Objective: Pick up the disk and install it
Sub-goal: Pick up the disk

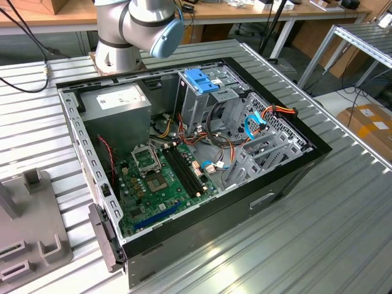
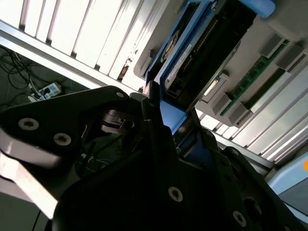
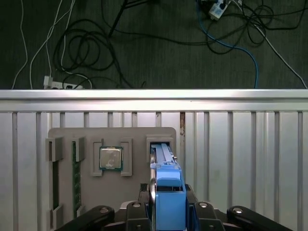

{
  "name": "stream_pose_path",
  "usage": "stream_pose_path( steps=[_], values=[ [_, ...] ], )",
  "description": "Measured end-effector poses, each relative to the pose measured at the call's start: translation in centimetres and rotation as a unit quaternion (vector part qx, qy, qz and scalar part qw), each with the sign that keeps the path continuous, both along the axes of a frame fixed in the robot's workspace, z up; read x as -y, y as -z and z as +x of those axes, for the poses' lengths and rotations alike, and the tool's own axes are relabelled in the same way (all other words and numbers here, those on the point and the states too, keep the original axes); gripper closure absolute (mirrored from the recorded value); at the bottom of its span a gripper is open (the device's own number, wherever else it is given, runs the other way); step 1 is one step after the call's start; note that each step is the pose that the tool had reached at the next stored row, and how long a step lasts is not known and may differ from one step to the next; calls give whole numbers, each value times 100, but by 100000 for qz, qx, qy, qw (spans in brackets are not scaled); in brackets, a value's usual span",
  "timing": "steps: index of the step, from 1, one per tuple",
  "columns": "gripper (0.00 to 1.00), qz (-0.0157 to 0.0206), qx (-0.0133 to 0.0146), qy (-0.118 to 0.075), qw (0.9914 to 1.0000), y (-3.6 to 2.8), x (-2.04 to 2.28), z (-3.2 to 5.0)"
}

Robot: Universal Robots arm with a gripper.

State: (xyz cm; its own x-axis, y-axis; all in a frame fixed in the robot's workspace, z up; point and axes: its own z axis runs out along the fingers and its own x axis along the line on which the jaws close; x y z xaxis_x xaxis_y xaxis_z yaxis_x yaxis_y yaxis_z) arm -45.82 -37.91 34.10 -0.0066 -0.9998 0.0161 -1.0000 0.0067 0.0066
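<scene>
Black claw [image 3: 169,202] housing is seen closest in both wrist views, and its fingers [image 3: 152,192] are pressed against either side of the blue rail of the disk [image 3: 165,161]. The claw [image 2: 163,120] is thus clenched on the disk.

A ribbed metal counter [image 1: 294,245] carries everything. On it an open computer case [image 1: 288,177] is laid on its side, below the arm [image 1: 135,24]. Held inside the case are:
- a plain grey power supply [image 1: 116,104] with a white sticker
- a green motherboard [image 1: 159,184]
- a metal drive cage topped by a blue slotted bracket [image 1: 202,79]
- loose coloured cables [image 1: 269,119]

A grey fixture tray [image 1: 37,226] is set at the exterior view's left, apart from the case. In the first wrist view the tray [image 3: 110,137] is seen from above with three things in its recesses:
- the disk, stood on edge between the two walls of one slot
- a square processor [image 3: 110,158] in the slot beside it
- a green memory stick [image 3: 76,178] further along

Whether the disk is seated or already raised a little cannot be told.

In the second wrist view the disk [image 2: 202,43] is shown edge-on. A dark body is framed by bright blue plastic, a white label strip runs along one face, and a row of connector pins is exposed.
</scene>
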Motion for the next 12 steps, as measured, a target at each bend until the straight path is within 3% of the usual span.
stream_pose_path(
  steps=[3, 4, 8, 12],
  values=[
    [64, -4, -8, -1, 100000, -208, 0, 0],
    [64, -2, -4, 0, 100000, -238, 0, 0],
    [64, -1, -2, -1, 100000, -244, 0, 0],
    [64, -2, -3, -1, 100000, -392, 0, 0]
  ],
)
